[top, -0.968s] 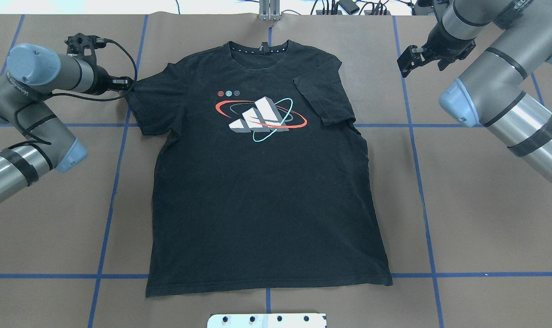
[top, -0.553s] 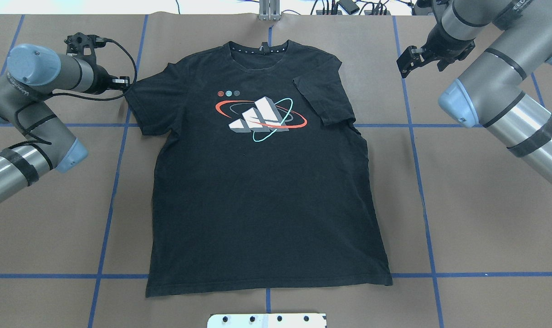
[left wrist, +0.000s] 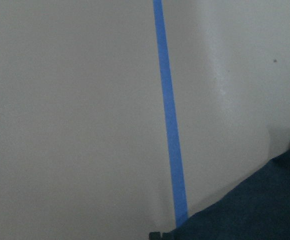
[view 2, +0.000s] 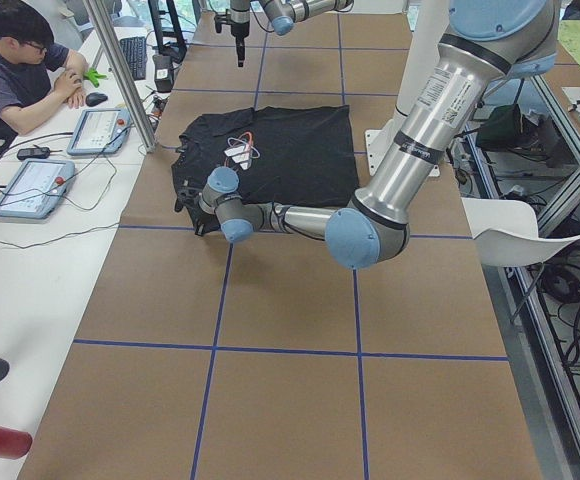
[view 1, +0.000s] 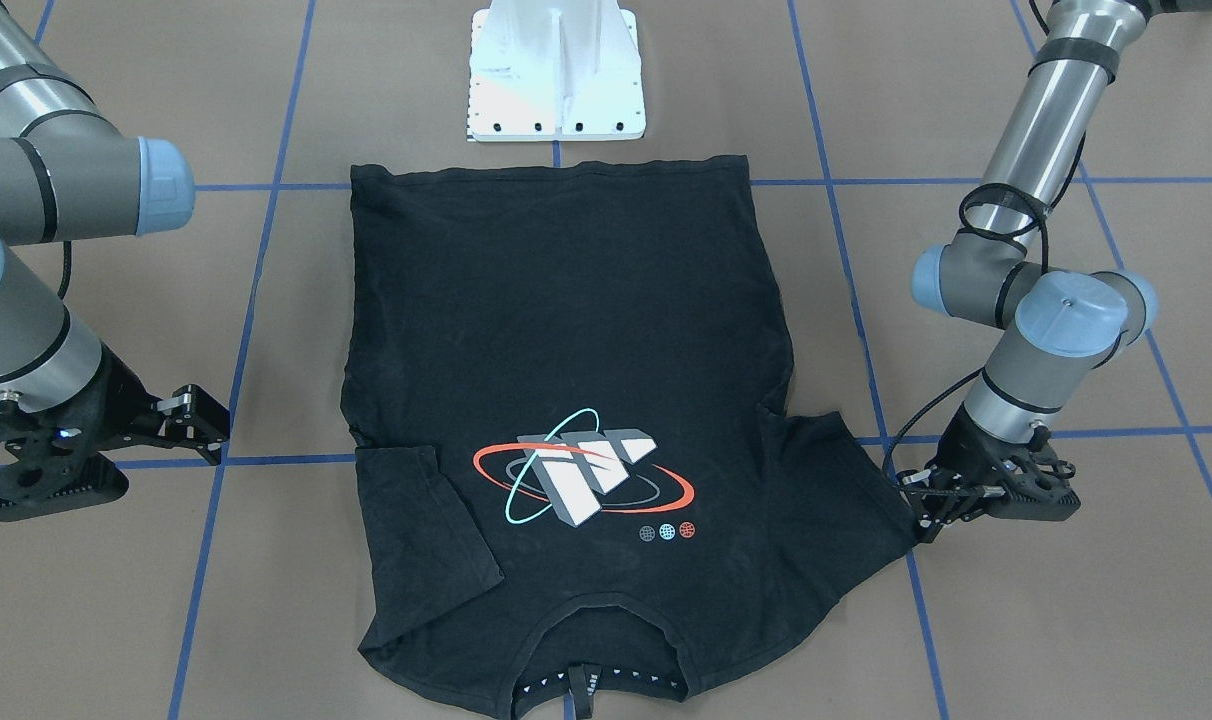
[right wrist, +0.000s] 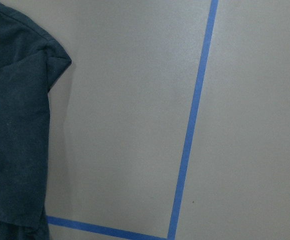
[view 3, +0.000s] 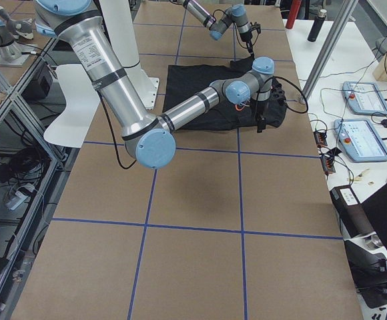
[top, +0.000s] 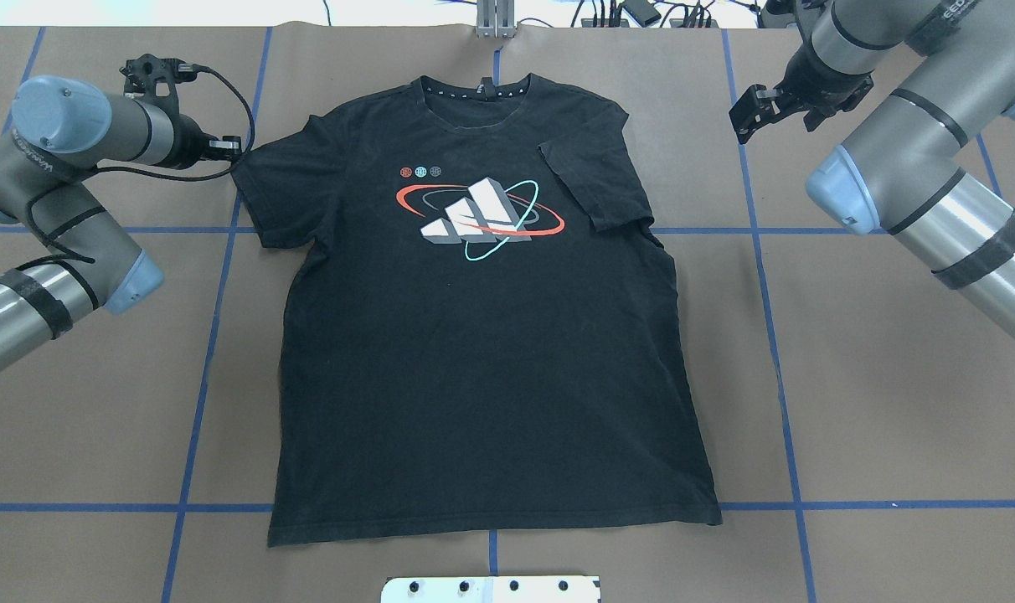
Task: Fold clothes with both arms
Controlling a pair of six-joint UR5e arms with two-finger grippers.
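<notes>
The black T-shirt [top: 482,352] lies flat on the brown table with its print up and its collar at the far edge. Its sleeve [top: 595,180] on my right side is folded over onto the chest. My left gripper [top: 233,151] is low at the tip of the other sleeve [view 1: 866,480], shut on the hem, and the cloth is drawn to a point there. The left wrist view shows only that sleeve's corner [left wrist: 255,210]. My right gripper [top: 744,113] hangs open and holds nothing, off the shirt beside the shoulder [right wrist: 15,125].
The white pedestal base [view 1: 556,70] stands just behind the shirt's hem. Blue tape lines [top: 767,335] cross the brown table cover. Cables and plugs lie along the far edge [top: 641,12]. A person [view 2: 20,70] sits at a side desk with tablets.
My left gripper has closed on the sleeve tip. The right arm has barely moved.
</notes>
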